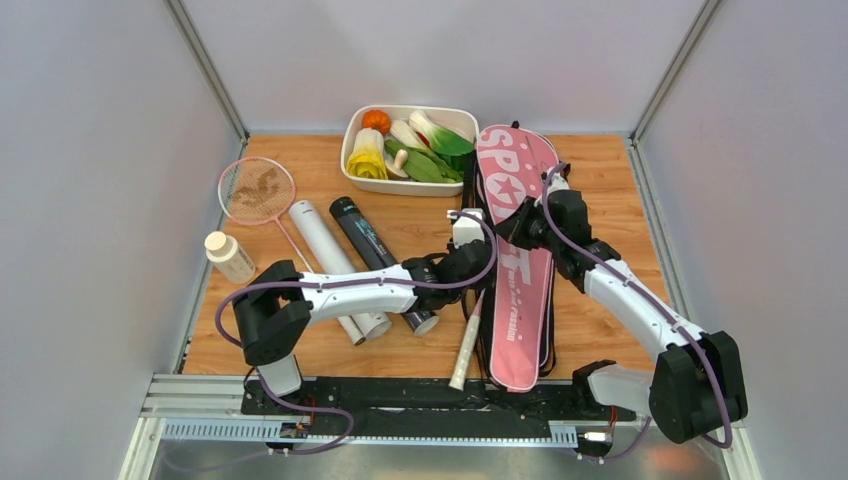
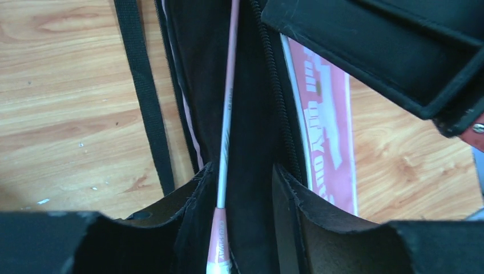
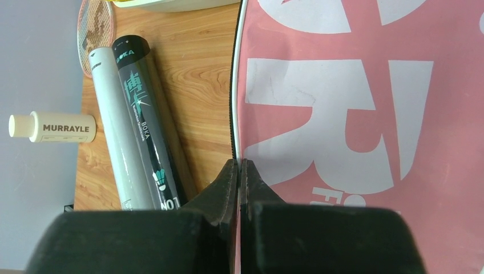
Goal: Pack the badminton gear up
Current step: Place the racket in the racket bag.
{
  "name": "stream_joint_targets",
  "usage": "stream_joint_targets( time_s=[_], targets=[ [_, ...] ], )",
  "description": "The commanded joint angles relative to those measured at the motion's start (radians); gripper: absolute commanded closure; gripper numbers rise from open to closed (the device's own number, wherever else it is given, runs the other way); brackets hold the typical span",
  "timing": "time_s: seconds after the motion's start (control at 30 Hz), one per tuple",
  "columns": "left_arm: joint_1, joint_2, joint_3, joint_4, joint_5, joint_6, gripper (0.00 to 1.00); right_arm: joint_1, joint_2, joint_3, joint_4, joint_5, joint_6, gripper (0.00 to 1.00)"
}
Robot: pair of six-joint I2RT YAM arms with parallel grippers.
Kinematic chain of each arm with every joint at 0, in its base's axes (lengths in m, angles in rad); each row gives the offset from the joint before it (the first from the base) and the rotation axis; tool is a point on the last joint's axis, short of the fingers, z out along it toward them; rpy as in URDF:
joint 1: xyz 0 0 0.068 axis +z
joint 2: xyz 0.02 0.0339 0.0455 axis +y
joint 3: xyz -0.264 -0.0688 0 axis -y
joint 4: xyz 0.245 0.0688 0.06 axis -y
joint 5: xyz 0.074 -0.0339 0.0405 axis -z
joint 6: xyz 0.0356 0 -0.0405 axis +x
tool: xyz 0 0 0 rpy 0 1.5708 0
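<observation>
Left wrist view puts the racquet shaft (image 2: 226, 114) between the fingers (image 2: 188, 208) of the left gripper (image 2: 242, 188). Its jaws stand apart, much wider than the thin shaft, so nothing is clamped. The shaft lies close beside one finger and well clear of the other.

The shaft's long axis runs straight ahead of this hand. It goes out past the fingertips into the dark opening of the pink cover (image 2: 325, 114), and the other way it passes back beneath the hand. I cannot tell whether the black fabric around it is this cover's lining or a second, black cover underneath.

From above, the handle (image 1: 463, 352) sticks out of the cover's long left side, near its near end, behind the left hand and toward the arm bases. The racquet therefore looks only partly inside.

The right gripper (image 3: 240, 171) is pinched shut on the cover's piped edge, just beside the left hand and slightly ahead of it. It appears to be holding that edge up to keep the opening wide.

The next move probably turns on that axis. The left hand is already astride the shaft and is the nearer one to the handle. Any push should go along the shaft, straight ahead of the fingers. A sideways nudge risks snagging the zip edge just beside the far finger.
</observation>
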Motion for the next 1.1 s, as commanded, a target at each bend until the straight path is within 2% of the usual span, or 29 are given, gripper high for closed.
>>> stream_joint_targets(
  time_s=[0.0, 0.23, 0.43, 0.67, 0.83, 1.07],
  targets=[
    [0.012, -0.13, -0.019, -0.009, 0.134, 0.019, 0.51, -0.006, -0.026, -0.001, 0.071, -0.007, 0.003, 1.0],
    [0.042, -0.319, -0.135, -0.135, 0.444, 0.084, 0.49, -0.018, -0.028, 0.01, 0.08, -0.036, -0.002, 1.0],
    [0.042, -0.308, -0.235, -0.139, 0.669, 0.161, 0.48, -0.023, -0.033, 0.017, 0.079, -0.069, -0.007, 1.0],
    [0.037, -0.175, -0.257, -0.104, 0.711, 0.19, 0.37, -0.027, -0.044, 0.017, 0.075, -0.061, -0.015, 1.0],
    [0.032, -0.127, -0.289, -0.102, 0.655, 0.209, 0.36, -0.033, -0.049, 0.02, 0.069, -0.059, -0.017, 1.0],
    [0.031, -0.045, -0.305, -0.035, 0.688, 0.209, 0.37, -0.033, -0.051, 0.014, 0.069, -0.056, -0.019, 1.0]
  ],
)
